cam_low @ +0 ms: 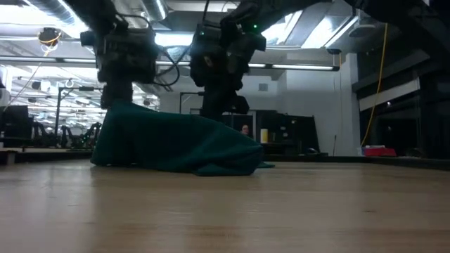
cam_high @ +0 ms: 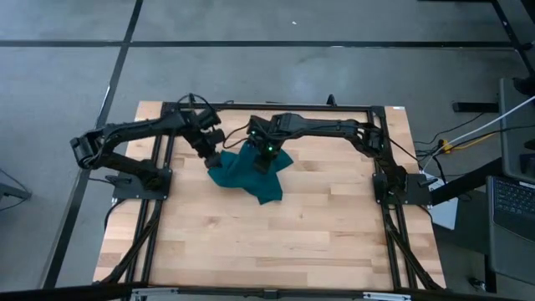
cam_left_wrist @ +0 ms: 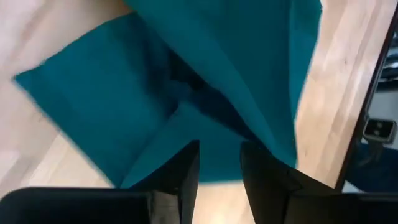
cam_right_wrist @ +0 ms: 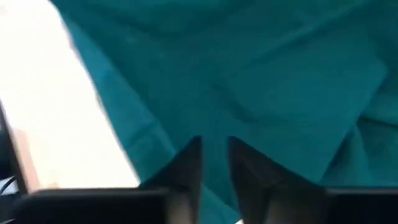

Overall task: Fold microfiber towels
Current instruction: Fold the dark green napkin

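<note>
i have the teal microfiber towel (cam_high: 249, 171) lying crumpled on the wooden table (cam_high: 276, 234), bunched up toward the far half of the top, with one corner trailing out toward the near side. both grippers are held well above the table.

the left gripper (cam_high: 212, 157) sits at the towel's left edge. through its wrist camera i see its two dark fingers (cam_left_wrist: 185, 171) with a narrow gap between them, and the gap shows only cloth lying beyond the tips, so i read them as slightly parted with nothing pinched. a folded flap of towel lies just ahead of the tips, bare wood to either side.

the right gripper (cam_high: 264, 159) is over the towel's far middle, a green light glowing on its wrist. its fingers (cam_right_wrist: 186, 165) stand close together with a thin slot, cloth filling everything ahead of them; i cannot tell whether a fold is caught between the tips.

from table level the towel (cam_low: 176, 144) forms a low mound, higher under the left gripper (cam_low: 116, 98) and sloping down past the right gripper (cam_low: 214, 105), which touches its top.
</note>
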Robot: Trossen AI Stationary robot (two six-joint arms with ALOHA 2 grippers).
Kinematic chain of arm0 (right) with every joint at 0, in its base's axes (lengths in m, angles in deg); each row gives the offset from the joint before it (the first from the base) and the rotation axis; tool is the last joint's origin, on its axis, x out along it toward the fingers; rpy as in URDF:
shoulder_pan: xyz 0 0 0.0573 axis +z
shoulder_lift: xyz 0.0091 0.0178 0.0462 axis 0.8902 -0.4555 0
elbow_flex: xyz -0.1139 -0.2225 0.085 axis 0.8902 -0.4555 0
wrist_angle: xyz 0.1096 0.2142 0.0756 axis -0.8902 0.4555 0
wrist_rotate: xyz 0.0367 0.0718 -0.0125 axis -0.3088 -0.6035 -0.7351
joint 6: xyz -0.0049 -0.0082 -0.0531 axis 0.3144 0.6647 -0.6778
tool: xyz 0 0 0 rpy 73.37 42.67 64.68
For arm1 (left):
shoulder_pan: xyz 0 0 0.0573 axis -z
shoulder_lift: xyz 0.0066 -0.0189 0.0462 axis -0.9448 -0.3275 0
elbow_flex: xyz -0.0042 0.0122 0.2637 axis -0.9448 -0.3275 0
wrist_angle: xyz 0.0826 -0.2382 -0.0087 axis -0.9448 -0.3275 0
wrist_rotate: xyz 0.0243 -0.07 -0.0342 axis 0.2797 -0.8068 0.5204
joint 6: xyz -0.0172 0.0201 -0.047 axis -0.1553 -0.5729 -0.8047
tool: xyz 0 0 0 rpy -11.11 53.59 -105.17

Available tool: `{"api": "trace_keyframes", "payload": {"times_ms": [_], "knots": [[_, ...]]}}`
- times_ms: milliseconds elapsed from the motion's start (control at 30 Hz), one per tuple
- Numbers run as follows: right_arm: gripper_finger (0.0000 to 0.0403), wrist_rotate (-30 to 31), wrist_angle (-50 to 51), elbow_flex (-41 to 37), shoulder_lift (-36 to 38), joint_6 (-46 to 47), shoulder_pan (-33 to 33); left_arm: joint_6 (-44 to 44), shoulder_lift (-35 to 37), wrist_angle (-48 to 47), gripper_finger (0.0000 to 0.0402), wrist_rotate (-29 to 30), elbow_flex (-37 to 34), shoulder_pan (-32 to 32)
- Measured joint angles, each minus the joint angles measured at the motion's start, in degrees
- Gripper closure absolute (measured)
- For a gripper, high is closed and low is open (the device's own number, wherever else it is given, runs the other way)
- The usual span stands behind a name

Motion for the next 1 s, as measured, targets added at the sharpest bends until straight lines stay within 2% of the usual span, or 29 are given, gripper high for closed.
{"api": "trace_keyframes", "payload": {"times_ms": [67,100,233,367,433,567,833,1000], "knots": [[0.0385,0.23,-0.26,-0.89,0.0,0.13,-0.28,-2.94,-0.66,5.7,0.0292,0.0,-2.53,0.86],[0.0392,0.22,-0.32,-1.1,0.0,0.13,-0.44,-4.13,-1.11,8.51,0.0294,0.02,-3.56,1.2],[0.0398,0.39,-0.45,-1.59,0.0,0.27,-1.22,-5.48,-4.69,15.44,0.0295,0.16,-7.03,2.01],[0.0399,0.75,-0.64,-1.57,0.07,0.77,-1.31,-5.55,-11.38,22.09,0.03,0.51,-10.95,2.1],[0.04,0.78,-0.68,-1.57,0.07,1.24,-1.27,-6.2,-15.13,25.14,0.0316,-0.96,-12.17,2.01],[0.0401,0.75,-0.35,-1.57,0.09,1.44,-1.27,-7.01,-21.28,30.35,0.0385,-4.79,-12.66,3.08],[0.0402,0.6,5.09,-1.78,0.09,0.11,-0.71,-9.44,-21.72,36.11,0.0399,-2.77,-14.46,8.34],[0.0402,-3.24,0.91,-8.72,0.15,1.65,1.43,-11.47,-21.43,36.73,0.0399,-2.51,-14.84,10.55]]}}
